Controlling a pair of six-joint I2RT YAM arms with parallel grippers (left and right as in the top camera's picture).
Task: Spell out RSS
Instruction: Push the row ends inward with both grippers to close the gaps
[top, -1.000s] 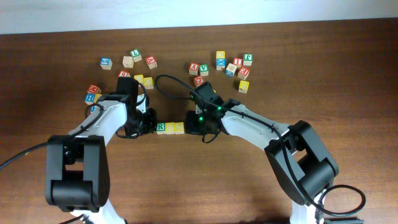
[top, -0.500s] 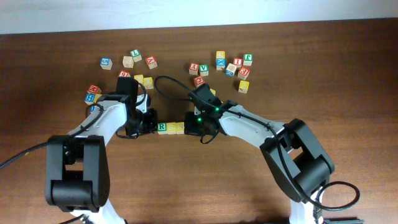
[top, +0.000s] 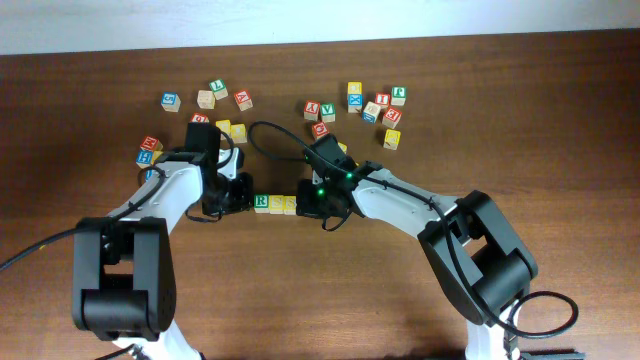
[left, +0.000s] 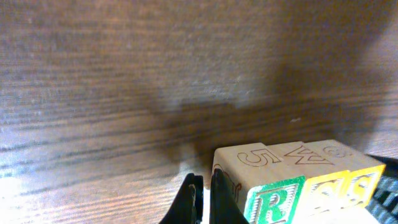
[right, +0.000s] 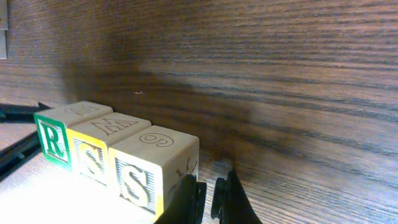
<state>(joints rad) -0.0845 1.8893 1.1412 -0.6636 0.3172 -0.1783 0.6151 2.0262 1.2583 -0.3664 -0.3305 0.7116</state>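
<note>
R cube (top: 261, 203), middle S cube (top: 275, 204) and right S cube (top: 289, 204) are sitting touching in a row on the wooden table (top: 520, 120), reading RSS. Left gripper (top: 243, 198), fingers together and empty, is sitting just left of the R cube. Right gripper (top: 306, 203), also closed on nothing, is sitting just right of the right S cube; contact unclear.

R cube (top: 261, 204): I see wood, a green R face, upright, heading the row.
first S (top: 275, 205): yellow face, upright, touching the R cube's right side.
second S (top: 289, 205): yellow, next right, touching first S.
</note>
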